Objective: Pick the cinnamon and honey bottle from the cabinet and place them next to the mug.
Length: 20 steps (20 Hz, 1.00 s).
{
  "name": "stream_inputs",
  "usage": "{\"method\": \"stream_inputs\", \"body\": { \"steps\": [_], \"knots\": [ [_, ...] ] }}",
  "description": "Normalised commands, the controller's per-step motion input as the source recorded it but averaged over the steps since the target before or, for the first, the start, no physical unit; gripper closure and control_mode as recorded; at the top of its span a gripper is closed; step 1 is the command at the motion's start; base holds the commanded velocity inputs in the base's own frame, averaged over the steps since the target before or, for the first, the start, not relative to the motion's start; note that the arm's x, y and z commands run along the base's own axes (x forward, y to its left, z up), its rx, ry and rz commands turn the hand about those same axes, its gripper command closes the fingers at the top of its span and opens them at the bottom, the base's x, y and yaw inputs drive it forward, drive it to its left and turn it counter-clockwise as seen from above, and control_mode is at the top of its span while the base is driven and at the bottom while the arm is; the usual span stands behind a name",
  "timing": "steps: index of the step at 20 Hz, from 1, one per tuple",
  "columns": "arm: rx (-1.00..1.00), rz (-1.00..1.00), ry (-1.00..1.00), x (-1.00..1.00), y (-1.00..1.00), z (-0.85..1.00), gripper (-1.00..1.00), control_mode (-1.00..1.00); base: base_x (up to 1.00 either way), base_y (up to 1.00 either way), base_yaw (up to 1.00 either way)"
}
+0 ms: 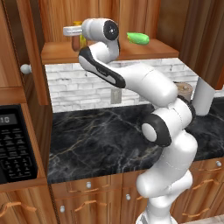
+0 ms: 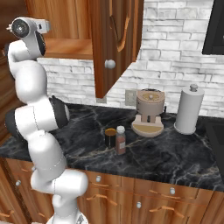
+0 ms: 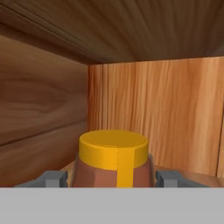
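Tool (image 3: 113, 179) apart, straddling honey bottle (image 3: 113, 159) | cabinet (image 3: 153, 113) corner walls close behind | cinnamon (image 2: 120, 140) beside mug (image 2: 110, 137)

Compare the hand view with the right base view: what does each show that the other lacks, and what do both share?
Hand view alone: the honey bottle with its yellow cap, seated between the gripper's fingertips. Right base view alone: the cinnamon standing beside the mug on the counter, plus the beige appliance and paper towel roll. Both share the cabinet's brown wood.
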Motion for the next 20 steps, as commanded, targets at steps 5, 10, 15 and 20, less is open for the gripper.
{"method": "stream_inputs", "body": {
  "steps": [5, 10, 15, 20],
  "knots": [
    [0.00, 0.00, 0.00, -0.98, 0.00, 0.03, 1.00, -1.00, 0.00, 0.00, 0.00],
    [0.00, 0.00, 0.00, -1.00, 0.00, -0.09, 1.00, -1.00, 0.00, 0.00, 0.00],
    [0.00, 0.00, 0.00, -1.00, -0.02, -0.36, 1.00, -1.00, 0.00, 0.00, 0.00],
    [0.00, 0.01, -0.01, -0.99, 0.00, -0.33, 1.00, -1.00, 0.00, 0.00, 0.00]
  ]
}}
